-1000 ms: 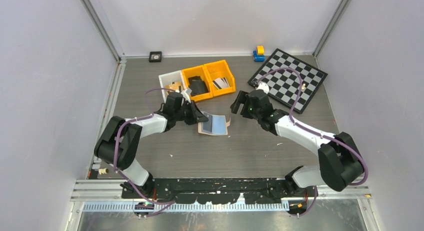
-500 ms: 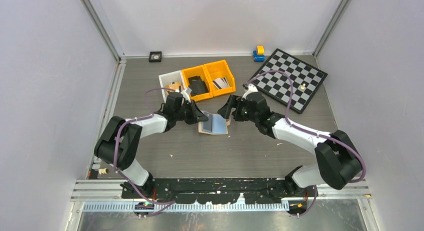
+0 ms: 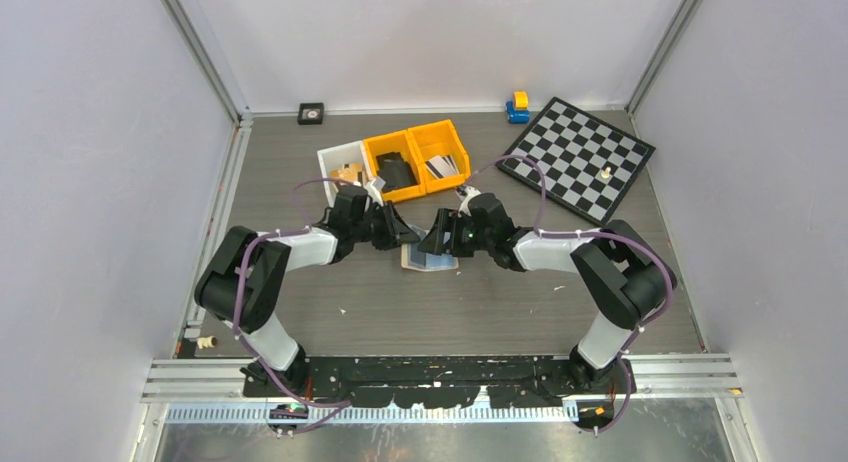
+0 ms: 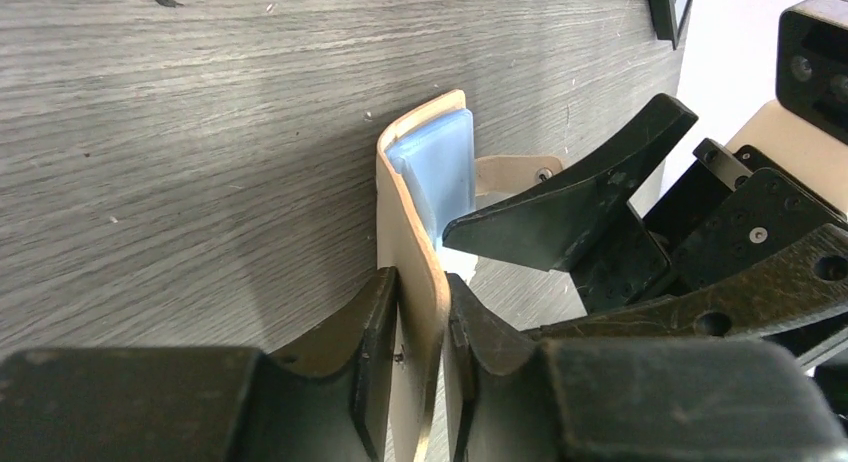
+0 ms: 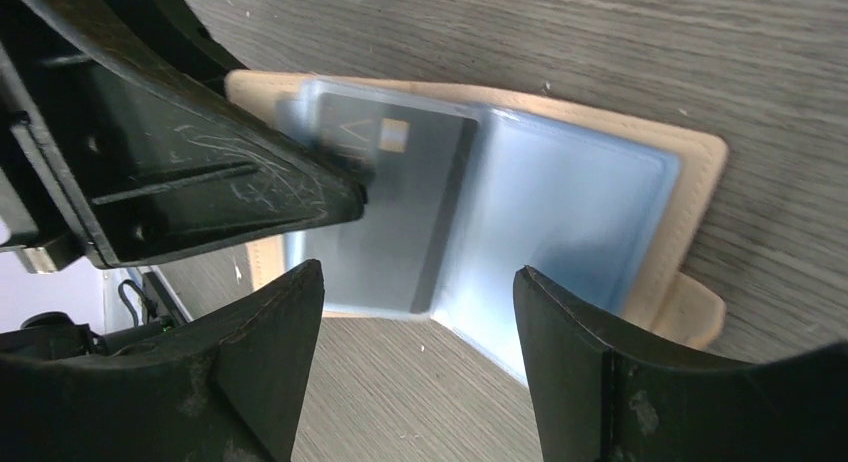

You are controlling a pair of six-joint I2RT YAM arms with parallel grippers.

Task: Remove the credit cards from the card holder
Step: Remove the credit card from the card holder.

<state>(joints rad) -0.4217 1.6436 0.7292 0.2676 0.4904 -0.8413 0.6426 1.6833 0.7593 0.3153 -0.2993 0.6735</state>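
Left wrist view: left gripper (image 4: 420,317) is clenched on one tan cover of the card holder (image 4: 412,172). The flap stands on edge between its fingers, bluish see-through pockets on the inner face. One black finger (image 4: 570,207) of the right gripper (image 5: 415,357) reaches in beside those pockets.

Right wrist view: its jaws are released and spread wide, hanging over the open holder with nothing between them. I see a dark credit card (image 5: 400,197) seated in a pocket on the half nearest the left arm. The other half is tilted up from the table (image 5: 620,42), pockets toward this gripper, with a tan tab at its outer edge.

Top view: both grippers meet over the holder (image 3: 430,261) mid-table, slightly toward the far edge. Just beyond it sit two yellow bins (image 3: 417,142) and a white bin (image 3: 330,158). Loose cards (image 3: 441,166) lie in the right-hand yellow one. A chessboard (image 3: 580,157) lies toward the far right corner.
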